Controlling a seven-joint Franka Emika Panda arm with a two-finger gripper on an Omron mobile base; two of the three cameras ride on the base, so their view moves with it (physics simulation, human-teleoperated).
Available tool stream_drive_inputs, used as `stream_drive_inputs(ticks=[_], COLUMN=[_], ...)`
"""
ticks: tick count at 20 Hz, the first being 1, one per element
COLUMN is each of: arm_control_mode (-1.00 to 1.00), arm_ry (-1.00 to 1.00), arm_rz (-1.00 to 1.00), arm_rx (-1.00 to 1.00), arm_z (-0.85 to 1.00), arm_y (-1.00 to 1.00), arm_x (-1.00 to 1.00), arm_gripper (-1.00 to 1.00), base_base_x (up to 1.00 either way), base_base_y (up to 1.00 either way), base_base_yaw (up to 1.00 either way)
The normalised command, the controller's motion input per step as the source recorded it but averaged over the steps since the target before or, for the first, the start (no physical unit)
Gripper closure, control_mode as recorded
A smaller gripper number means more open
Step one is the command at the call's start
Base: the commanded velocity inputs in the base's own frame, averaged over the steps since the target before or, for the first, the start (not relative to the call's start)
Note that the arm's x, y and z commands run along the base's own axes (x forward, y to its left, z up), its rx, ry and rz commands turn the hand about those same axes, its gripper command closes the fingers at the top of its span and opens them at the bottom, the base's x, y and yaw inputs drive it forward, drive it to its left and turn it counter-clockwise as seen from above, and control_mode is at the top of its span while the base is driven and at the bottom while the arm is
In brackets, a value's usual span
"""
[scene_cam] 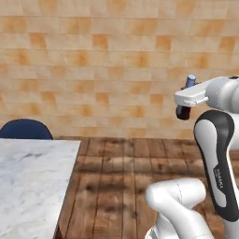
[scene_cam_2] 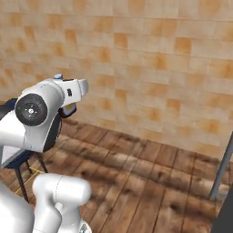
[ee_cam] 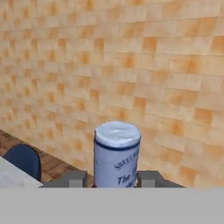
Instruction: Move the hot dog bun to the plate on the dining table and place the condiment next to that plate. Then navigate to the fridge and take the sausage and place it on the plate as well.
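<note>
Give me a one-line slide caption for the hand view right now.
Gripper shut on the condiment, pale cap up, before a tan brick wall, with a blue stool at lower left.

One small dark brown bottle with a pale bluish-grey cap (ee_cam: 117, 153) up in the air, clamped between two dark finger tips (ee_cam: 72, 178). One white-grey marble-topped table (scene_cam: 32, 182) at the left. One dark blue rounded stool (scene_cam: 25, 129) behind it. One white robot arm (scene_cam: 214, 154), one two-finger gripper (scene_cam: 185, 105).
</note>
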Motion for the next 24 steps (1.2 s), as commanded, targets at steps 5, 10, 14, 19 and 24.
stream_drive_inputs(ticks=[5, 10, 14, 19, 24], arm_control_mode=[1.00, 1.00, 1.00, 1.00, 1.00], arm_ry=[0.00, 0.00, 0.00, 0.00, 0.00], arm_rz=[0.00, 0.00, 0.00, 0.00, 0.00], arm_rx=[0.00, 0.00, 0.00, 0.00, 0.00], arm_z=[0.00, 0.00, 0.00, 0.00, 0.00], arm_y=[0.00, 0.00, 0.00, 0.00, 0.00], arm_x=[0.00, 0.00, 0.00, 0.00, 0.00], arm_gripper=[1.00, 1.00, 1.00, 1.00, 1.00], base_base_x=[1.00, 1.00, 1.00, 1.00, 1.00], base_base_y=[-0.44, -0.46, -0.46, -0.49, -0.42], base_base_yaw=[0.39, 0.43, 0.45, 0.47, 0.53])
